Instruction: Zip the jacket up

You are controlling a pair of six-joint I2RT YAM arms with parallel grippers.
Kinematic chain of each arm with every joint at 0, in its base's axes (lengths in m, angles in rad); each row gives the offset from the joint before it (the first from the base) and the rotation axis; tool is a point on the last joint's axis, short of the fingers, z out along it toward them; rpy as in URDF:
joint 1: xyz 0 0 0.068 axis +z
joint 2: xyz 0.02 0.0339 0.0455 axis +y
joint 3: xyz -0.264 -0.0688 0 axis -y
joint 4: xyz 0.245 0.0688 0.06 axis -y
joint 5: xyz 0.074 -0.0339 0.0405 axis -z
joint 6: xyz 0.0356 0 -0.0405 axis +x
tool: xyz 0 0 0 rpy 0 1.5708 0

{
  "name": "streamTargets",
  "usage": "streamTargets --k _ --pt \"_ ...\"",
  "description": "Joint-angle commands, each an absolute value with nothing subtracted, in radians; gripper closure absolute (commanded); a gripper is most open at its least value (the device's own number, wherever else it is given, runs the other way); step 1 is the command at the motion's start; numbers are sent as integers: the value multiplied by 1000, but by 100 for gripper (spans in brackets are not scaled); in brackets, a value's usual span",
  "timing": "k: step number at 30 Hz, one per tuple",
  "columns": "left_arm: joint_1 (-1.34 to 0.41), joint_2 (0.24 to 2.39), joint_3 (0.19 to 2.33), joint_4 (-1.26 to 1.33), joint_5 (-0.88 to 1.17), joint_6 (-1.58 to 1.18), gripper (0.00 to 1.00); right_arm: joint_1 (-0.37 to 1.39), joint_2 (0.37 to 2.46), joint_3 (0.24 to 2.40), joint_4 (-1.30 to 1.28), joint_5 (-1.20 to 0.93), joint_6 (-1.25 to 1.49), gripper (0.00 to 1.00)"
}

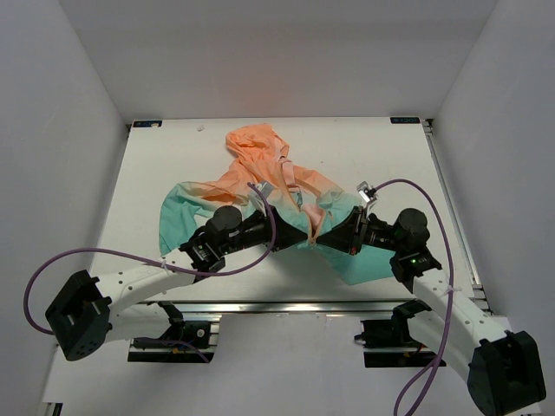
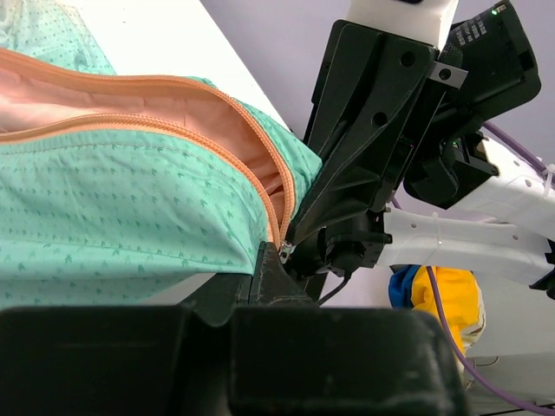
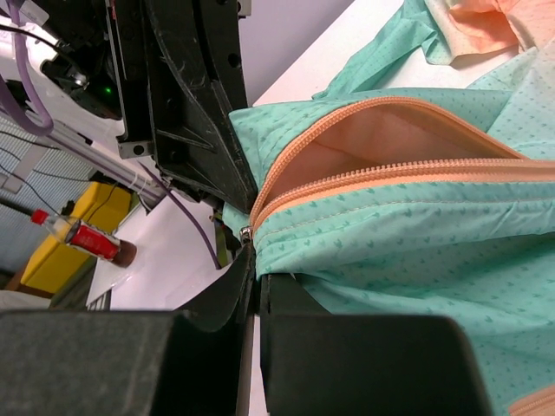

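The jacket [image 1: 260, 178] lies on the white table, peach hood at the far end and teal hem held up toward me. Its orange zipper [image 2: 208, 130] stands open, and the two tracks meet at a small metal slider [image 2: 284, 252] at the hem, which also shows in the right wrist view [image 3: 246, 232]. My left gripper [image 1: 293, 234] is shut on the teal hem [image 2: 173, 225] just left of the slider. My right gripper [image 1: 324, 236] faces it tip to tip and is shut on the hem [image 3: 390, 251] just right of the slider. The slider's pull tab is hidden.
White walls enclose the table [image 1: 173, 156] on three sides. A metal rail [image 1: 286, 305] runs along the near edge. Purple cables [image 1: 260, 204] arc over both arms. Off the table are a yellow and blue object [image 2: 442, 299] and a red-capped bottle [image 3: 82, 238].
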State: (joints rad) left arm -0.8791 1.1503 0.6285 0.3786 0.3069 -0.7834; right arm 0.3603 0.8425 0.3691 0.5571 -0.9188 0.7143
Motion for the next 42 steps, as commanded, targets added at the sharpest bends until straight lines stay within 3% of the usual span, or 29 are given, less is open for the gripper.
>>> streamTargets --k 1,10,32,33,36,42 --pt "-879 1118 617 373 322 -769 100 354 825 373 609 -865 732 100" --pt "-881 1143 626 365 452 -710 100 354 871 420 620 -888 719 100" --pt "-916 1112 667 78 344 -621 100 337 919 552 480 -919 718 100" --pt "-914 1111 666 84 338 -629 90 339 917 546 465 -925 712 100" --pt "-914 1104 643 132 311 -663 76 339 922 523 454 -949 693 100" --pt "-914 1080 594 241 327 -735 71 345 899 450 499 -968 701 100"
